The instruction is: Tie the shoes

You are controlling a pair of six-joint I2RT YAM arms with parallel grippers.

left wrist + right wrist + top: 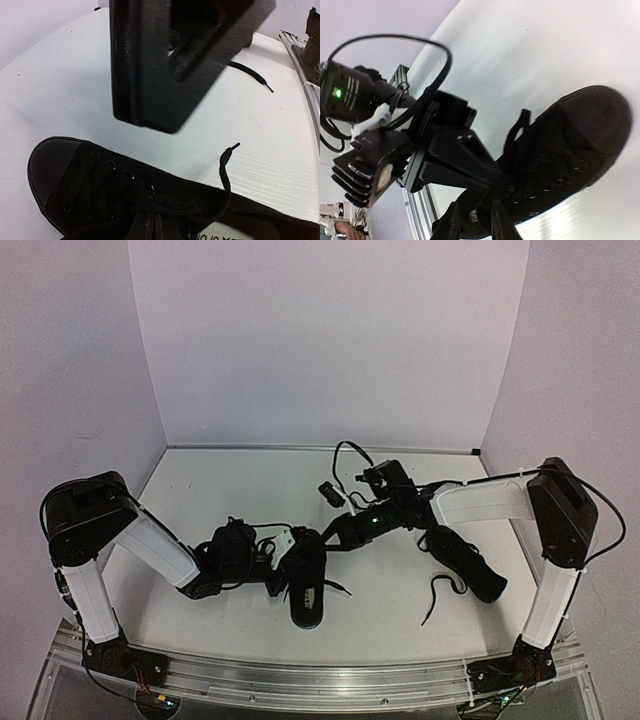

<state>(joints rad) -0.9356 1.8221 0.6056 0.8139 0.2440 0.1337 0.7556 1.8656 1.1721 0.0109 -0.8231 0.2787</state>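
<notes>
One black shoe (306, 590) lies at centre front, toe away from me, pale insole label showing. My left gripper (284, 578) reaches in from the left and is shut on its laces at mid-lacing. It shows in the left wrist view (148, 226) on the bunched lace (175, 205), and in the right wrist view (512, 183). My right gripper (332, 534) hangs over the upper lacing of this shoe (570, 150), its fingers (451, 222) a small gap apart, with nothing clearly pinched. A lace loop (519, 131) stands up. The second shoe (466, 562) lies to the right, laces loose.
A loose lace (438, 596) trails in front of the second shoe. A lace end (229, 149) sticks up beside the first shoe. The right gripper's body (165, 65) hangs close above the left wrist camera. The metal rail (320, 680) runs along the near edge, and walls enclose the table.
</notes>
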